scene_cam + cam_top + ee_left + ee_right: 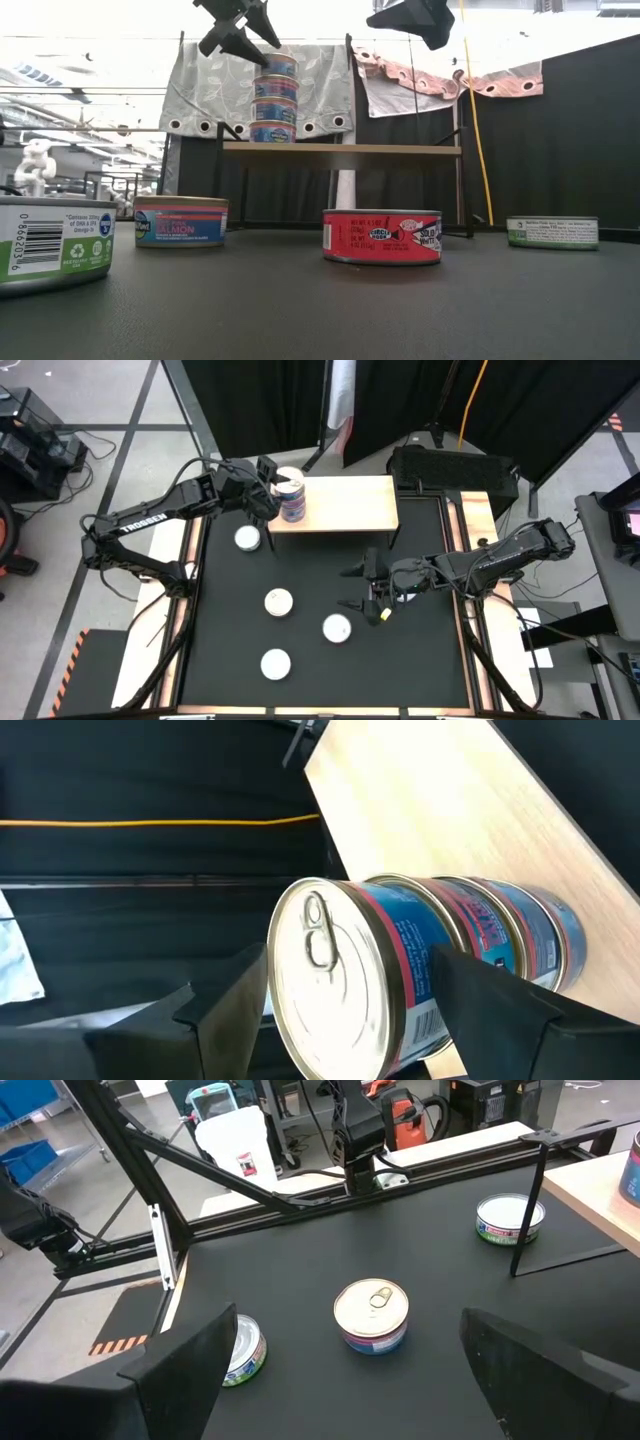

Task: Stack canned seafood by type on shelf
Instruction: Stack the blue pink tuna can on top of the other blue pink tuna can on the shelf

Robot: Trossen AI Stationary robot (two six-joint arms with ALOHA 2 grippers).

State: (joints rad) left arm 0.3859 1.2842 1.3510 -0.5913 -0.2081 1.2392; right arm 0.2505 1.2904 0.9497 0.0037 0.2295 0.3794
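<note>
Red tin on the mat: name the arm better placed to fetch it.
Right. Its open pincer hangs empty beside the red tin; the left pincer straddles the stack of blue tins on the shelf.

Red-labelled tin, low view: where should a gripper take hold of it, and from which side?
Grip the red-labelled tin across its curved side wall, coming straight down from above with a finger on either side. It sits flat and upright on the table, low and wide, with free space around it. Its flat lid offers no hold.
</note>
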